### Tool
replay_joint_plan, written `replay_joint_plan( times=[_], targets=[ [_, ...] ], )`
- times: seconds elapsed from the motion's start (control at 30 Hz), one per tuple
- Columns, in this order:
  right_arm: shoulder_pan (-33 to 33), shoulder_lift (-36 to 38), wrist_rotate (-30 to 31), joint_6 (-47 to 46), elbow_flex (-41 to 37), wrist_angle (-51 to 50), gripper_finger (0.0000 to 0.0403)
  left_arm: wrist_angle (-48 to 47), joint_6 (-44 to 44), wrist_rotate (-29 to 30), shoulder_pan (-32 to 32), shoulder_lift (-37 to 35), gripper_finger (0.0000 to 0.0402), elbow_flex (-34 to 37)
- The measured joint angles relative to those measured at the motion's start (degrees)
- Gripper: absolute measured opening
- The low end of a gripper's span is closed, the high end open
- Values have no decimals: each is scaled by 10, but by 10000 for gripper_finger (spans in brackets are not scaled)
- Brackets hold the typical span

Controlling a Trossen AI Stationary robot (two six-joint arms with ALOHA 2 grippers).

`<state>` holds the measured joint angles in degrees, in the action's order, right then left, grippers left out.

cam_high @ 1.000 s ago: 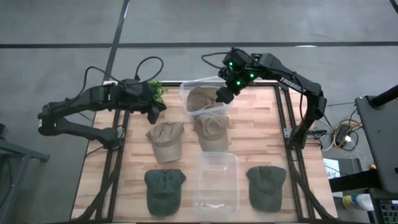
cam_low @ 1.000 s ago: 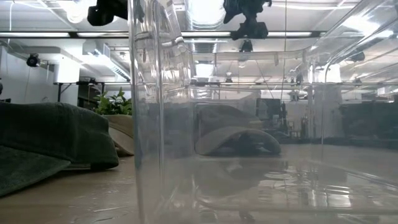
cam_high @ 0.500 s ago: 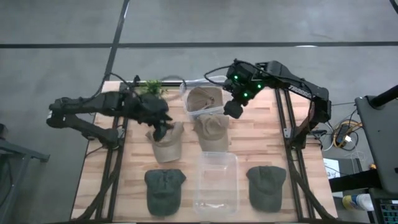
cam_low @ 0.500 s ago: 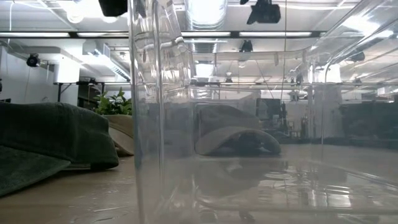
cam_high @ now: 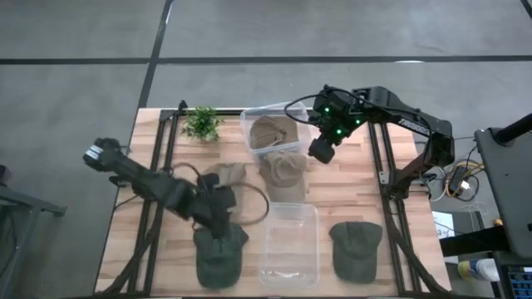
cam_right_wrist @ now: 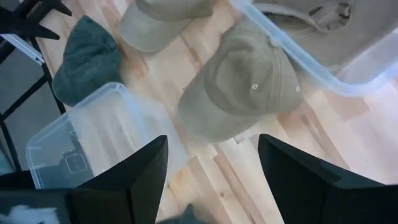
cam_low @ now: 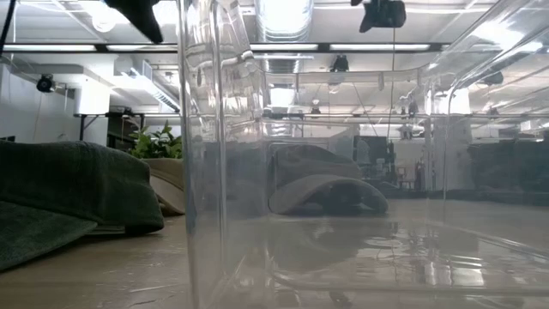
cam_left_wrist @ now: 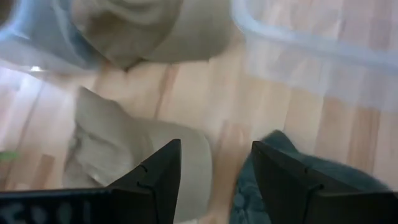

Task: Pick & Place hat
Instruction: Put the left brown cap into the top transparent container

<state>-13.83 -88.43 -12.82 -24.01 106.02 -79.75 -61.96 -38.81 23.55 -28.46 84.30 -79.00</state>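
Tan hat [cam_high: 271,131] is lying in the far bin [cam_high: 250,120], while the right gripper [cam_high: 321,149], jaws released, is backing off and the left gripper [cam_high: 218,218], jaws spread, is swinging toward the green hat [cam_high: 219,251].

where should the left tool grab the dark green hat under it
Take the dark green hat at the domed crown, coming straight down. It lies flat on the table, so the soft crown bunches between the fingers. The left tool, part open, is still well above it.
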Motion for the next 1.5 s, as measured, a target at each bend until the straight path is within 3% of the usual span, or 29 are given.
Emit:
replay_joint_plan(
  times=[0.27,0.63,1.23,1.33,1.5],
  targets=[
    [0,27,0,13,-53,7,237,-6,-93,-18,-42,101,188,4],
    [0,37,-1,36,-64,21,235,-10,-91,-10,-45,200,188,6],
    [0,37,-2,58,-63,24,236,-9,-58,47,-10,224,184,81],
    [0,37,-2,56,-63,24,233,-10,-51,36,6,224,149,79],
    [0,37,-5,49,-63,24,228,-11,-51,17,30,221,19,69]
  ],
)
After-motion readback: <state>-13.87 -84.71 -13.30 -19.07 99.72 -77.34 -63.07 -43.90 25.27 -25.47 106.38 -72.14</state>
